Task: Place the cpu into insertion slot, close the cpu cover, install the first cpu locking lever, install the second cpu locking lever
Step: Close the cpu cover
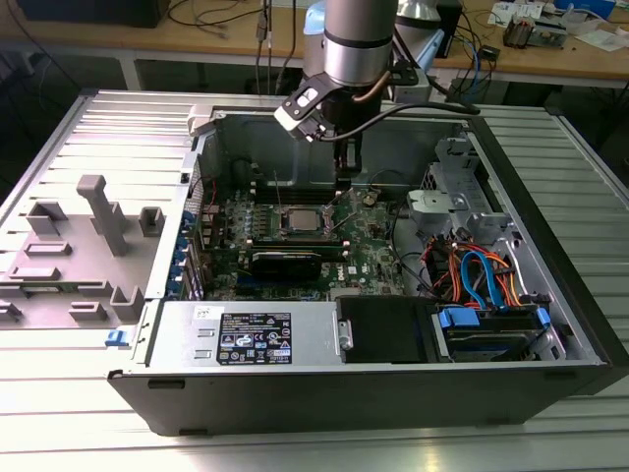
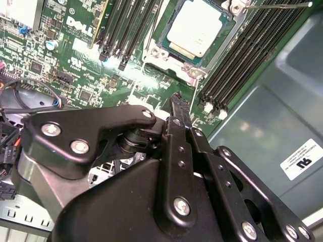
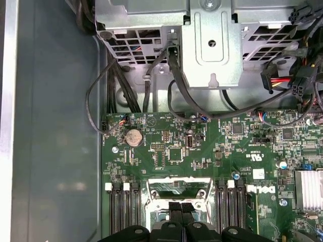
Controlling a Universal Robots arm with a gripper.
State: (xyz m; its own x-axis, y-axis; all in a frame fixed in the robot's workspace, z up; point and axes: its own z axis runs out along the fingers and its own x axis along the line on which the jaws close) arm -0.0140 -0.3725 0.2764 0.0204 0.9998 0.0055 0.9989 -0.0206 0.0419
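cpu (image 2: 198, 27) seated in insertion slot (image 2: 160, 43) | cpu cover (image 2: 224, 44) open | fingers (image 2: 177, 103) pressed together, holding nothing

An electronics lab or workshop: an opened computer case (image 1: 344, 393) lies on a ribbed metal table (image 1: 59, 393), with cable-strewn wooden workbenches (image 1: 118, 37) along the far side.

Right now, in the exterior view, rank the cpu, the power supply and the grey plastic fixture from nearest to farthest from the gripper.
1. cpu: on the motherboard, close to the gripper, toward the exterior view's left.
2. power supply: along the near wall of the case.
3. grey plastic fixture: outside the case, far on the exterior view's left.
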